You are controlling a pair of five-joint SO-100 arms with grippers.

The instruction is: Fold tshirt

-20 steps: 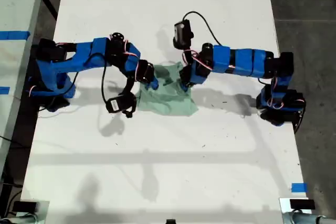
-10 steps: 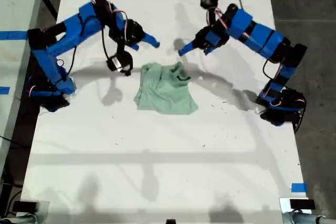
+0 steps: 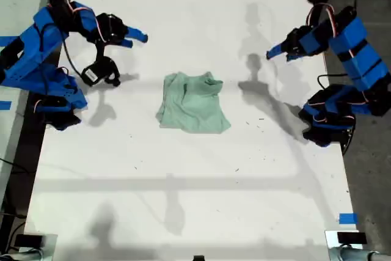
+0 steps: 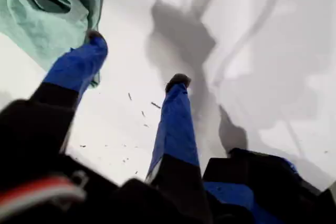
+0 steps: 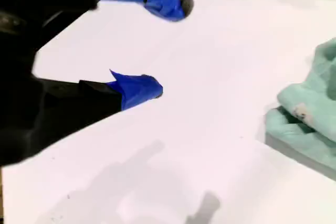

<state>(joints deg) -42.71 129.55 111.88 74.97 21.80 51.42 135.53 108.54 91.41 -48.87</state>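
- The plain pale mint-green short-sleeved cloth tshirt (image 3: 194, 103) lies folded into a wrinkled, roughly square bundle near the middle of the white table (image 3: 183, 200) in the exterior view, with its collar at the bundle's 1 o'clock corner.
- No fingers touch the tshirt; bare table shows all round it.
- In the exterior view, 1 blue arm (image 3: 43, 35) stands at about 10 o'clock from the tshirt, its fingers pointing toward 3 o'clock and well apart from the cloth.
- A 2nd blue arm (image 3: 351, 41) stands at about 2 o'clock from the tshirt, its fingers pointing toward 9 o'clock, also well apart from the cloth.
- The wrist views do not settle which of these 2 arms is which.
- My first gripper (image 4: 136, 59) has its 2 blue fingers spread, with nothing between them; only white table and dark shadows show in the gap.
- In the first wrist view a corner of the tshirt (image 4: 47, 9) lies beyond 1 fingertip; whether the tip meets the cloth I cannot tell from that view alone.
- My second gripper (image 5: 170, 46) also has its 2 blue fingers spread wide and empty, over bare table.
- In the second wrist view the tshirt's (image 5: 310, 124) folded edge lies clear of the fingers, stacked in layers.
- A small strip of blue tape (image 3: 347, 218) sits on the table at about 4 o'clock from the tshirt in the exterior view, near the table's edge.
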